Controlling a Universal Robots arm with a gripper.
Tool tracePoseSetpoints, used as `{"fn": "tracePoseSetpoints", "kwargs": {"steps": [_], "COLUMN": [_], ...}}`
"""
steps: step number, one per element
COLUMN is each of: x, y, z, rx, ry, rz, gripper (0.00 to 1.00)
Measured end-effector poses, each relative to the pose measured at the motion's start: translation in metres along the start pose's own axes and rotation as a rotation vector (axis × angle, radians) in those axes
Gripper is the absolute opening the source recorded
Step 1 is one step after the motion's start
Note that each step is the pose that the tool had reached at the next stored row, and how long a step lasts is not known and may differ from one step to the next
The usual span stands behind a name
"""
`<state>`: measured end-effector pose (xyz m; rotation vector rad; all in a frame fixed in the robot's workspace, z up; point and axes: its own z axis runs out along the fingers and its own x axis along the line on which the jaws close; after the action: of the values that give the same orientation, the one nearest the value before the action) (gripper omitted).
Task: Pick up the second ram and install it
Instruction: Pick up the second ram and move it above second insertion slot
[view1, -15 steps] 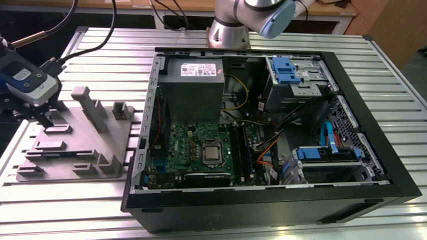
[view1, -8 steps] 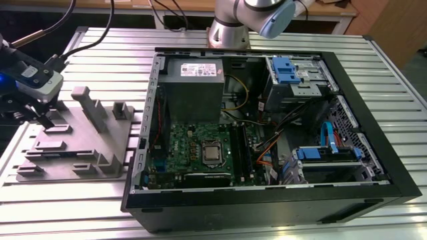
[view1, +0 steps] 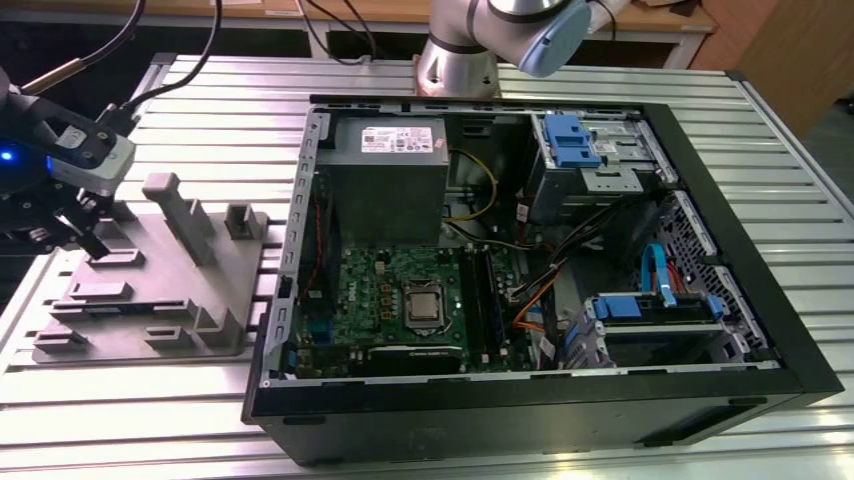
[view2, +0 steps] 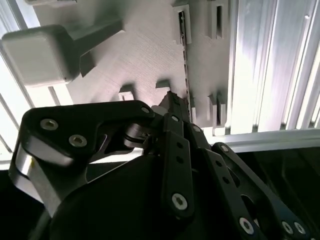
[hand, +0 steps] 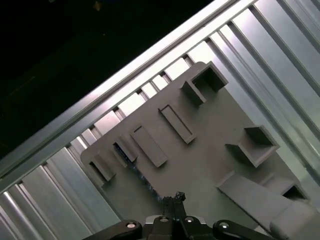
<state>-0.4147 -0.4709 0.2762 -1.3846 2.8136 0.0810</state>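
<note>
The gripper (view1: 67, 238) is parked low over the grey tray (view1: 160, 300) at the exterior view's left, well apart from the open PC case (view1: 507, 415) that's sat on the slatted aluminium table (view1: 134, 400). In the second wrist view the second ram (view2: 185, 55) can be seen stood on its edge in a slot of the tray, with the gripper's tip hovering clear above it. It's shut on nothing, not actually clamped on the stick, tbh.
</note>
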Motion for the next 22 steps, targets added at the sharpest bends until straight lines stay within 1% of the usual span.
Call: {"fn": "tracePoseSetpoints", "kwargs": {"steps": [22], "x": [0.0004], "y": [-0.0007], "z": [0.0146], "rx": [-0.0108], "ry": [0.0178], "rz": [-0.400], "gripper": [0.07]}}
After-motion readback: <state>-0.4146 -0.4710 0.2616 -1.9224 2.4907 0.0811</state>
